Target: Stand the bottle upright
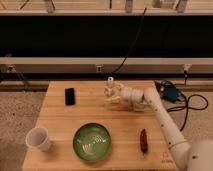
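The gripper is above your wooden bench, near the far edge; jaws' grip: you cannot tell.

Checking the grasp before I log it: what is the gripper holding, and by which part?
The gripper is above the table, near the far edge; whether it is holding anything, and by which part, you cannot tell.

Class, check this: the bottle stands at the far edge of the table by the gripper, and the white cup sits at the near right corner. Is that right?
Not quite. The camera view shows the white cup at the near left corner. And no bottle stands at the table's far edge, by the gripper.
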You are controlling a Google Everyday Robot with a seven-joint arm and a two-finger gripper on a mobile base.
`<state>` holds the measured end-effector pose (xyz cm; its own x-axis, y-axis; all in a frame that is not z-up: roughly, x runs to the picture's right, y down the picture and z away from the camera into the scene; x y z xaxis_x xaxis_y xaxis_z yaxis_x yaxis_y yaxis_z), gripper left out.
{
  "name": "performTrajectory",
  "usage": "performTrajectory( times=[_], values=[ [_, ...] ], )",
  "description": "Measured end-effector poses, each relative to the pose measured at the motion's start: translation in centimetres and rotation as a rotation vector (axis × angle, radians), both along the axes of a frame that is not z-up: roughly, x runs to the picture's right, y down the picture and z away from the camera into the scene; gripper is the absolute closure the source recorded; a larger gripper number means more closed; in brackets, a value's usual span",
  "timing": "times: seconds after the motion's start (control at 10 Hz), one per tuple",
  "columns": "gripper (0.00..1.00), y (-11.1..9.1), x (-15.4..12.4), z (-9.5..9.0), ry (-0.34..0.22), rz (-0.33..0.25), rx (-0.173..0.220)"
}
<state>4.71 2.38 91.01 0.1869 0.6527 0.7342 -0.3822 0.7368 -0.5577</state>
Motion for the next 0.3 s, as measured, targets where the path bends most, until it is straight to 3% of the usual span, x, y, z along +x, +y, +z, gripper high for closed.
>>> performTrajectory(
  times=[0.3],
  values=[
    [0.2, -0.1, 0.37, -0.61, -0.008, -0.005, -0.009]
  ],
)
